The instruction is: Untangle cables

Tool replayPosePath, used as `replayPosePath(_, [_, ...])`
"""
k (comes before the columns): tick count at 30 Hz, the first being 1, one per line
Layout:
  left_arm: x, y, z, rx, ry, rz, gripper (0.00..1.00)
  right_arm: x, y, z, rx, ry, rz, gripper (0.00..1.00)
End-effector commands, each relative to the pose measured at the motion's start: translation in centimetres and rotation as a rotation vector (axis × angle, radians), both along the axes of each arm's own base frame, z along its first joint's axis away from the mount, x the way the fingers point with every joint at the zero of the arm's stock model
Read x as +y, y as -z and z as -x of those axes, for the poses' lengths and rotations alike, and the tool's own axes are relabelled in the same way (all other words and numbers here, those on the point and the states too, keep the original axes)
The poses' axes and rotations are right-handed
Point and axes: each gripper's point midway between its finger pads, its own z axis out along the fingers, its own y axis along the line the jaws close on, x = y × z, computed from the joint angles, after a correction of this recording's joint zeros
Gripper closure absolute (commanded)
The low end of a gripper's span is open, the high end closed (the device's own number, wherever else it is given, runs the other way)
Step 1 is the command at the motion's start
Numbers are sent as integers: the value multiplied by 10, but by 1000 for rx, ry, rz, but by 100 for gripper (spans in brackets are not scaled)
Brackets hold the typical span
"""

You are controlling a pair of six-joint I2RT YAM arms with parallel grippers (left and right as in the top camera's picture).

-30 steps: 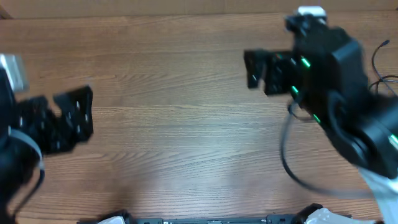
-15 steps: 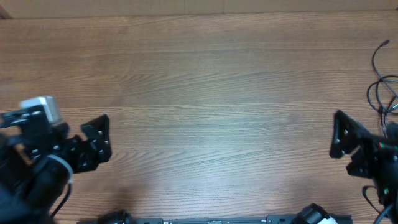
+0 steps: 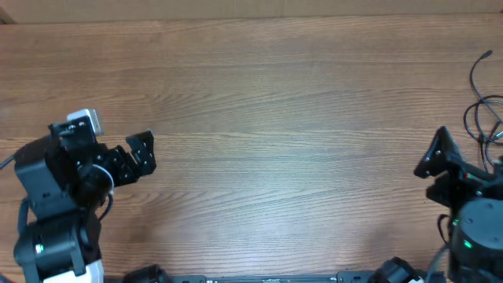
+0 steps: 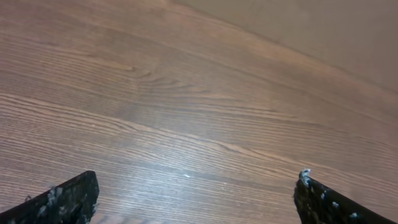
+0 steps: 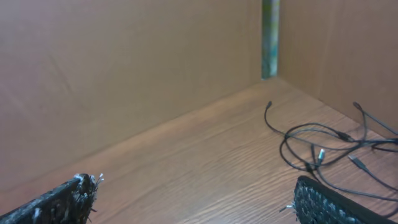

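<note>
Wood-grain table [image 3: 259, 118] with loose black cables [image 5: 319, 154] tangled by its right edge

A wooden table [image 3: 259, 118] with reddish-brown, wavy grain fills nearly the whole overhead view, its lines running from left to right. Along the top edge of that view runs a thin, paler tan band, the foot of a back wall [image 3: 236, 8]. In the left wrist view the same plain tan wall crosses the upper right corner, meeting the tabletop in a slanting line. In the right wrist view the back wall fills the upper left, and a side wall [image 5: 336, 43] fills the upper right. Between them, at the top centre, stands a narrow greenish vertical strip [image 5: 270, 37].
</note>
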Motion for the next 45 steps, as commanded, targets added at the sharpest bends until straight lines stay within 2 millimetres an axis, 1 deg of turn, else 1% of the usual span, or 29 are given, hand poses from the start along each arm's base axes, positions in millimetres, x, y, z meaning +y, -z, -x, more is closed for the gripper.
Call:
replayPosePath(1, [6,10,-4,37,-32,13,0,3,11,-4,29,4,21,0])
replayPosePath(4, [6,16,-9,70,-67,77,0,14,18,-9,62,-50,8,0])
replayPosePath(6, [-1,16,-12,79,-76,161,1,20,20,-10,73,-80,-4,0])
replayPosePath(8, [-20,9,-14,74,-23,286,1,24,22,-10,81,-103,-15,0])
replayPosePath(9, [-35,2,-13,65,38,364,0,26,23,-11,84,-112,-19,0])
replayPosePath(11, [-55,-11,-11,45,138,464,1,26,23,-11,84,-114,-20,0])
replayPosePath(13, [-65,-20,-10,36,184,528,0,26,23,-11,84,-114,-19,0])
replayPosePath(18, [-67,-20,-8,64,157,586,0,26,23,-11,84,-114,-20,0])
replayPosePath(21, [-65,-14,-5,91,136,583,1,26,23,-11,84,-114,-20,0])
replayPosePath(23, [-53,-12,-14,62,82,521,0,26,23,-11,84,-114,-19,0])
replayPosePath(25, [-39,-13,-26,6,44,420,0,26,23,-11,84,-114,-19,0])
replayPosePath(27, [-27,-28,-43,-116,55,271,0,26,23,-11,84,-114,-20,0])
replayPosePath(28, [-23,-43,-54,-211,95,167,0,26,23,-11,84,-114,-20,0])
replayPosePath(29, [-24,-58,-61,-302,148,73,0,26,23,-11,84,-114,-19,0])
replayPosePath(30, [-26,-78,-67,-414,214,-43,0,26,23,-11,84,-114,-19,0])
replayPosePath(32, [-40,-117,-71,-626,352,-241,0,26,23,-11,84,-114,-19,0])
replayPosePath(34, [-65,-154,-61,-834,486,-409,0,26,23,-11,84,-114,-19,0])
replayPosePath(35, [-76,-169,-53,-912,523,-467,0,26,23,-11,84,-114,-19,0])
replayPosePath(36, [-87,-181,-44,-982,559,-519,1,26,23,-11,84,-114,-19,0])
replayPosePath(38, [-107,-197,-25,-1080,600,-610,1,26,23,-11,84,-114,-20,0])
replayPosePath(40, [-122,-203,-11,-1126,612,-690,1,26,23,-11,84,-114,-19,0])
replayPosePath(41, [-124,-204,-7,-1126,593,-737,0,26,23,-11,84,-114,-20,0])
replayPosePath(43, [-125,-197,-2,-1085,571,-811,0,26,23,-11,84,-114,-19,0])
replayPosePath(45, [-120,-185,2,-1017,562,-847,0,26,23,-11,84,-114,-20,0])
